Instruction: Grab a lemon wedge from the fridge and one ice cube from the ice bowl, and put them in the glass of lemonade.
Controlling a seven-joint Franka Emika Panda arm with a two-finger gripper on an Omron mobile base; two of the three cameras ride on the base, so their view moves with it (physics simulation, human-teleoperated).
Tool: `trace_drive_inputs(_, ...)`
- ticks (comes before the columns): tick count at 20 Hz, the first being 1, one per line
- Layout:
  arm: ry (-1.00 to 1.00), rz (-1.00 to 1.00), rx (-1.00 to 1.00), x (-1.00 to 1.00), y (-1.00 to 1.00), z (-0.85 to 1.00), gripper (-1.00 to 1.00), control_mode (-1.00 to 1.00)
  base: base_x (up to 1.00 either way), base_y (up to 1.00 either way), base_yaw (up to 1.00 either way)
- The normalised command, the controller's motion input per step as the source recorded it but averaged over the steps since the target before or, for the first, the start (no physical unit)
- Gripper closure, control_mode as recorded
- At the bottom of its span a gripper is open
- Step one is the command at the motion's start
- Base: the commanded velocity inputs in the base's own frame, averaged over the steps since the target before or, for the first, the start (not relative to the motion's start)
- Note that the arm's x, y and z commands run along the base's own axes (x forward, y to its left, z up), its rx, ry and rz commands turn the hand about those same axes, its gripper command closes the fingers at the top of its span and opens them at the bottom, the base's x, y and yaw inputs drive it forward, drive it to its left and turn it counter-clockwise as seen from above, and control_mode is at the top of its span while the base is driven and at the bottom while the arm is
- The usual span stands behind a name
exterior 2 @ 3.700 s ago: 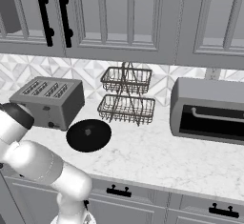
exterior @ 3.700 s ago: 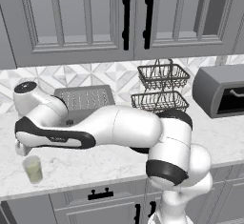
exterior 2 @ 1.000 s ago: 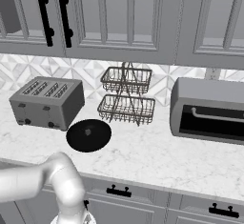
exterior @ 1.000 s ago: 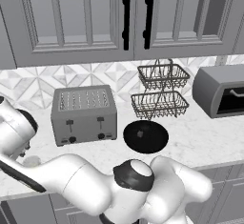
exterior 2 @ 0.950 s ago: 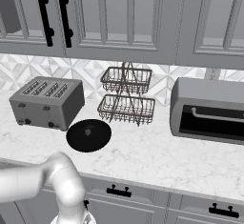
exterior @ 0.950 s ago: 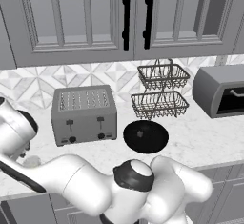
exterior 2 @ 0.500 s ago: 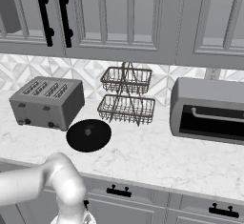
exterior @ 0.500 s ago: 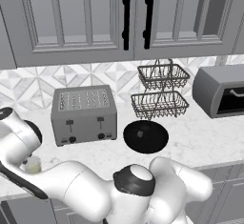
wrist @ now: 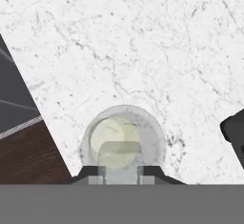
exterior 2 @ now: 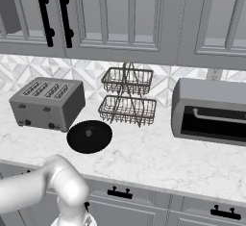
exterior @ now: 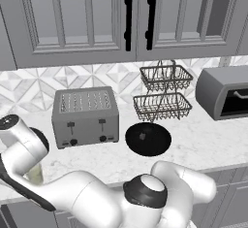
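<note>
Hand view looks straight down on the marble desk (wrist: 143, 42), where the glass of lemonade (wrist: 123, 139) stands near the front edge, directly under my gripper (wrist: 122, 170). Its tips sit close together with a pale translucent block between them — I judge it the ice cube (wrist: 119, 152), pinched and ready to drop; next I need only release squarely over the rim. Left base view shows the toaster (exterior: 86, 115), wire basket rack (exterior: 162, 93), toaster oven (exterior: 224, 92) and black round lid (exterior: 147, 138) all well apart, nothing blocking. No lemon wedge visible.
</note>
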Motion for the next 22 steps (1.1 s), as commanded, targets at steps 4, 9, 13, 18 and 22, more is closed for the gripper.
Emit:
trace_drive_inputs(4,0.01,0.02,0.00,0.07,-0.19,0.00,1.00,-1.00,0.00,0.00,0.00)
trace_drive_inputs(9,0.09,0.14,0.05,0.01,0.00,0.00,1.00,-1.00,0.00,0.00,0.00)
trace_drive_inputs(13,0.01,0.09,0.01,0.03,0.00,0.01,1.00,-1.00,0.00,0.00,0.00)
trace_drive_inputs(18,0.00,0.02,0.00,0.05,0.00,0.00,1.00,-1.00,0.00,0.00,0.00)
trace_drive_inputs(22,0.01,0.00,0.00,0.18,0.01,0.00,1.00,-1.00,0.00,0.00,0.00)
